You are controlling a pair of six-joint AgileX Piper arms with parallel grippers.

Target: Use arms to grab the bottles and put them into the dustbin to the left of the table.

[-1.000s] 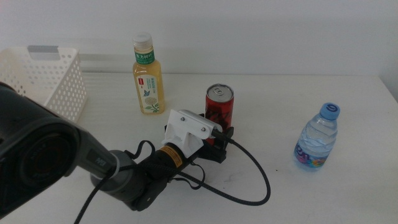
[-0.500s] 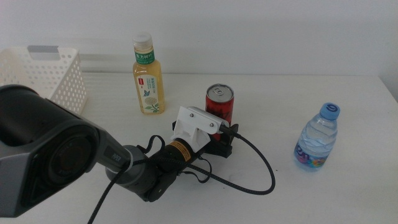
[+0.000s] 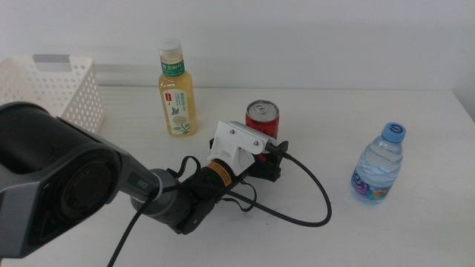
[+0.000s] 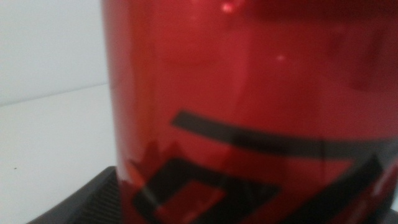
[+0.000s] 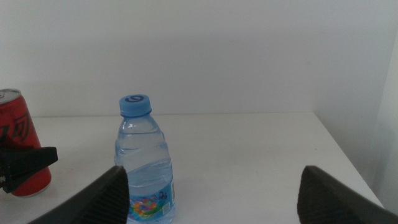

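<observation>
The red can [image 3: 262,119] stands upright near the middle of the table [image 3: 415,222], and the left gripper [image 3: 269,157] is pressed up around its lower part; in the left wrist view the can's red wall [image 4: 249,106] fills nearly the whole frame (whether the jaws actually clamp it cannot be told). The tea bottle [image 3: 176,90] stands behind and to the left, the dustbin [image 3: 52,89] beyond it at the table's left edge. The water bottle [image 3: 379,165] stands well apart on the right. The right gripper [image 5: 211,186] hangs wide open, facing the water bottle [image 5: 143,165].
</observation>
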